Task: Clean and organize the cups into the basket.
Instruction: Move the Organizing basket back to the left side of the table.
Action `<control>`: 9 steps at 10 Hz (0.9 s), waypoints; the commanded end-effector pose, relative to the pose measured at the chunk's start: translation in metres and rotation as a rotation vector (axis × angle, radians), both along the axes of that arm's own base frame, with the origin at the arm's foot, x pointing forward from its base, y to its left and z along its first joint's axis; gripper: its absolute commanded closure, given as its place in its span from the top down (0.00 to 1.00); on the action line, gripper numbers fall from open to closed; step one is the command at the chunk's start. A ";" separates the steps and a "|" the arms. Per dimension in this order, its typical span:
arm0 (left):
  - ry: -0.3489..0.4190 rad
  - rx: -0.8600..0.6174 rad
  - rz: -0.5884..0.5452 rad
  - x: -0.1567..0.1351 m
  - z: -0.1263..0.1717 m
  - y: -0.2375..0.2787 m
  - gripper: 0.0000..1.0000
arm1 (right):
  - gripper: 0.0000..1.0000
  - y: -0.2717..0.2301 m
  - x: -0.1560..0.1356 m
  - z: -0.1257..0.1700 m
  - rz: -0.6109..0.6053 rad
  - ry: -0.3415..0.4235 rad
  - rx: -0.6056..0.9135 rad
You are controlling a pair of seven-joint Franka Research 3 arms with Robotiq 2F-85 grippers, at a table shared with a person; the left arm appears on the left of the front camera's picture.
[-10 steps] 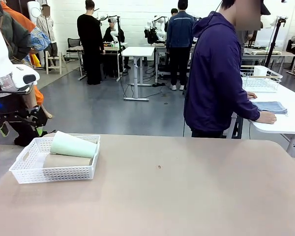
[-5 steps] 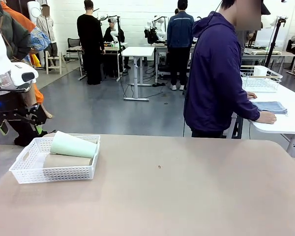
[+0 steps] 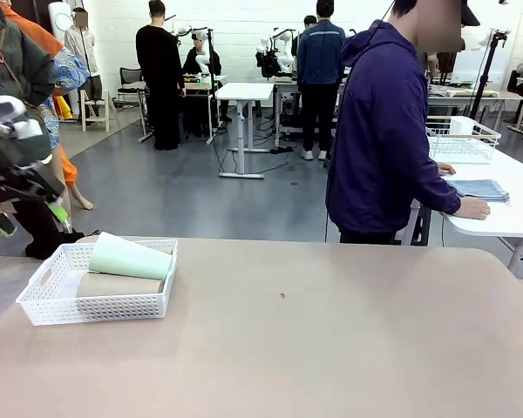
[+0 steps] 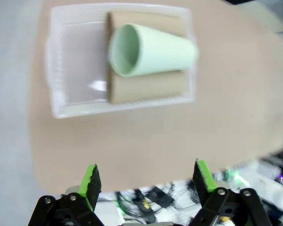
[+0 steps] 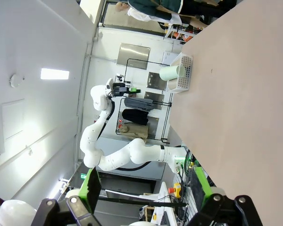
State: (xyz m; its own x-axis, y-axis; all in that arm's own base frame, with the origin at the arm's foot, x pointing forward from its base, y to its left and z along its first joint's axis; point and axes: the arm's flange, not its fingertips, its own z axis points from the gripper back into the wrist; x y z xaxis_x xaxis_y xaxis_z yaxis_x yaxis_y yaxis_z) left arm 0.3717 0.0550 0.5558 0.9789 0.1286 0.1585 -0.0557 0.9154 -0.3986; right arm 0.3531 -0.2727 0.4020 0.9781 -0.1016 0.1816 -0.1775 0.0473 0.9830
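1. The white basket (image 3: 97, 296) sits at the table's left end; the mint green cup (image 4: 151, 49) lies atop the tan-brown cups (image 4: 148, 87), long axes across the basket.
2. Left gripper (image 4: 146, 176): jaws wide, empty, raised above the basket, nearer arm.
3. Right gripper (image 5: 146, 188): jaws wide, empty, well apart.

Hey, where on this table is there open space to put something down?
Everything right of the basket is bare tabletop, out to the far edge by the person. The basket's right part is crowded: mint cup stacked on tan cups.
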 end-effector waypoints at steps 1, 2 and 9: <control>0.098 -0.282 -0.081 0.016 0.026 0.045 1.00 | 1.00 0.001 -0.001 0.000 0.001 -0.001 0.006; 0.083 -0.358 -0.101 0.016 0.033 0.066 1.00 | 1.00 0.001 -0.001 0.000 0.001 -0.001 0.006; -0.127 -0.801 -0.177 0.002 -0.027 0.214 1.00 | 1.00 0.001 -0.001 0.000 0.001 -0.001 0.006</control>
